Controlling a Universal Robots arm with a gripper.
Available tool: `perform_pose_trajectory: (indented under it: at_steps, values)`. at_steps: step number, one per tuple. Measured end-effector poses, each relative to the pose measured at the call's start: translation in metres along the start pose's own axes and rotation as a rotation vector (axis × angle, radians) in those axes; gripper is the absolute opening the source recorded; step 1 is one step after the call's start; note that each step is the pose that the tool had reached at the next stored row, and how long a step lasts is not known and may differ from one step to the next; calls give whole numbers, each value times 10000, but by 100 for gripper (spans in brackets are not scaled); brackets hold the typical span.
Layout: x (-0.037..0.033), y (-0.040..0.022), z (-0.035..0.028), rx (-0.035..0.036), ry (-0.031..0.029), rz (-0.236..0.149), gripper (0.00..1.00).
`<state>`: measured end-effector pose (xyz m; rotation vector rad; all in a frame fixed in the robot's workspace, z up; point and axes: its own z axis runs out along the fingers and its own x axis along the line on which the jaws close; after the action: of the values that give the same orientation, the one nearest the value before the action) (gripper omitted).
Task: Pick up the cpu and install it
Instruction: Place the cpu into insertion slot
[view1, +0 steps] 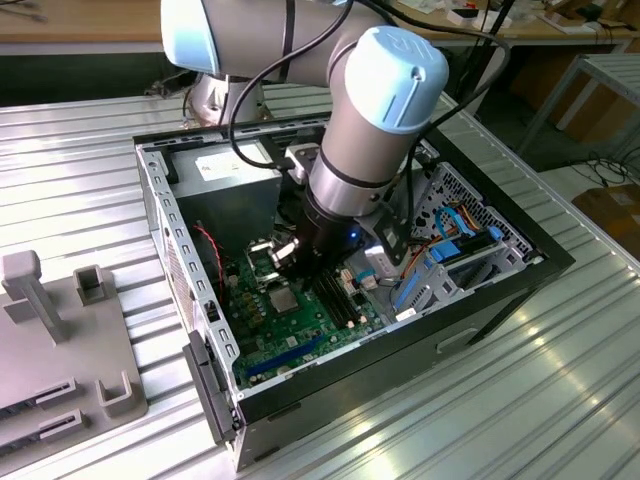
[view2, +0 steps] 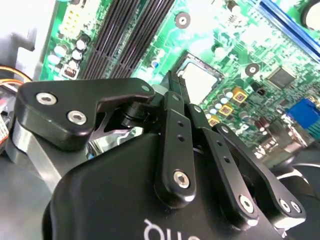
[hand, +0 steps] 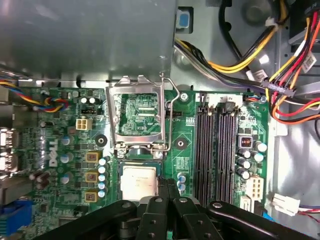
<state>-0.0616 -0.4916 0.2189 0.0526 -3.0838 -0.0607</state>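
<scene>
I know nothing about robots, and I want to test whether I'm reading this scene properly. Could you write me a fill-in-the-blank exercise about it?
The small pale silvery square cpu lies in its socket on the ___ circuit board. The hinged silver metal socket frame next to it stands ___. The black gripper hangs at the cpu's edge with its fingers ___.
Missing words: green; open; shut.

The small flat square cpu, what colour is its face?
The small square cpu is pale silvery-beige, clearest in the first wrist view.
</scene>
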Motion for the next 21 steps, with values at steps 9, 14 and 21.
perform_pose_trajectory:
  at_steps: [9, 14, 21]
  values:
    - [-9, -19, 162, -2, 1, -11, 11]
    - [-8, -37, 170, -1, 2, -43, 11]
    - [43, -32, 67, 0, -7, -56, 11]
